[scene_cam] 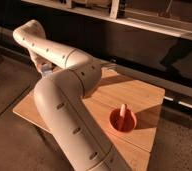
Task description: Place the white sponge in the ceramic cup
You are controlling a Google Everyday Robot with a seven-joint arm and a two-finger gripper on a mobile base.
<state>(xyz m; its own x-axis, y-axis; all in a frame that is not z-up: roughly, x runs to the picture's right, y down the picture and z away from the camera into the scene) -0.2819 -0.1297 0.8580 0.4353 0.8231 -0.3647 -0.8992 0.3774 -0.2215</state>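
Note:
An orange-red ceramic cup (123, 121) stands on the wooden table (139, 95), right of centre. A pale upright piece (122, 111) sticks out of the cup; it may be the white sponge, but I cannot tell. My gripper (45, 68) is at the table's far left edge, mostly hidden behind my own white arm (64, 100). It is well away from the cup, to the cup's left.
My bulky arm crosses the left half of the table from the lower middle of the view. A dark wall with a ledge and shelf (139, 22) runs behind the table. The floor (9, 135) drops away on the left and front.

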